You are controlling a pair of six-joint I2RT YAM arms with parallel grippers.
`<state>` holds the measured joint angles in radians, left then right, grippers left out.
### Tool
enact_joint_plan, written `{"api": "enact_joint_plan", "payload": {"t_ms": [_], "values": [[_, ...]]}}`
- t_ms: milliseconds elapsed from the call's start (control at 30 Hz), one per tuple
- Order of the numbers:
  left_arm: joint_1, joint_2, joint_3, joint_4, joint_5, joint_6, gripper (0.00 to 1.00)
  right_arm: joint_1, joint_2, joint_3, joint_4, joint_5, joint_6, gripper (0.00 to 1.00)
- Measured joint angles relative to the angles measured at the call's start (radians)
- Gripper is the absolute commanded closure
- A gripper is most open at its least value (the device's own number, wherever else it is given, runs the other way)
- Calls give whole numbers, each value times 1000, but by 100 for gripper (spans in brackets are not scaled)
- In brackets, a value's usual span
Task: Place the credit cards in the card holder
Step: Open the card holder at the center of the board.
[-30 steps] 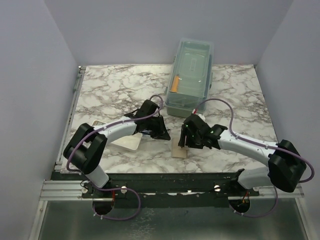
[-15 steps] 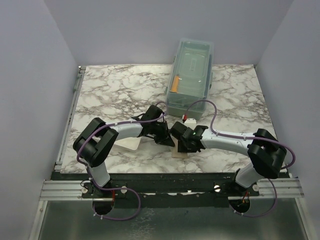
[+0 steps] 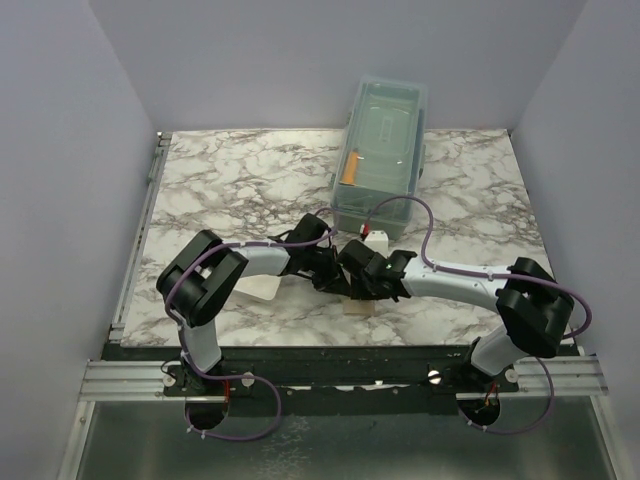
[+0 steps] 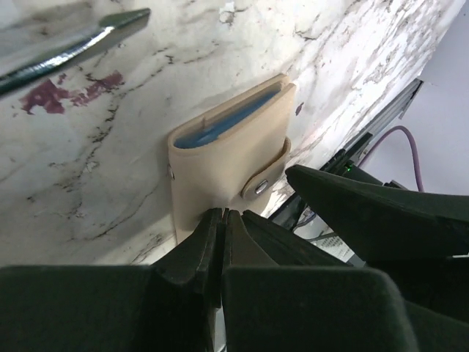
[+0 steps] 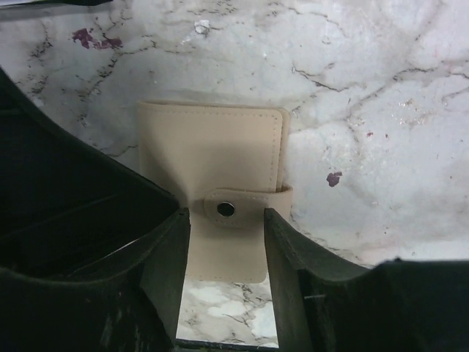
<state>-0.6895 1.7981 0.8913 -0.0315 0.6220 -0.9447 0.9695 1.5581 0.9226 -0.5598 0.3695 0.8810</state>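
The card holder (image 5: 212, 158) lies flat on the tabletop (image 3: 230, 170) near its front edge, between the two arms. It is folded shut, with its snap strap (image 5: 234, 207) buttoned down over the open side. You have no credit card showing loose in any view. A blue band shows between the covers in the left wrist view, but you cannot tell whether it is lining or card edges. By my reading the task is at a late stage. The cards seem to be in already, and the holder is closed over them.

Your left fingers (image 4: 194, 253) are clenched together, their tips right at the holder's near edge. You cannot tell whether they nip a sliver of the cover or only press against it. Your right fingers (image 5: 165, 264) stand apart over the holder, one on each side of the snap, grasping nothing. The strap's button sits midway between them.

Further out, a white tray (image 3: 262, 290) lies just left of the holder, partly under your left arm. A clear lidded box (image 3: 380, 150) stands well apart at the far side.
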Motion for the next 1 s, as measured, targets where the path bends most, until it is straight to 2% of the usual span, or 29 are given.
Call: {"api": "enact_joint_plan", "payload": {"t_ms": [333, 533, 767, 1000], "values": [[3, 28, -1, 17, 10, -43, 100, 0, 17, -21, 52, 25, -29, 51], [5, 28, -2, 14, 7, -45, 100, 5, 56, 2, 38, 56, -19, 66], [10, 28, -2, 5, 0, -47, 100, 9, 24, -19, 42, 94, 39, 98], [14, 33, -2, -24, -20, -42, 100, -42, -173, -193, 117, 80, 64, 100]]}}
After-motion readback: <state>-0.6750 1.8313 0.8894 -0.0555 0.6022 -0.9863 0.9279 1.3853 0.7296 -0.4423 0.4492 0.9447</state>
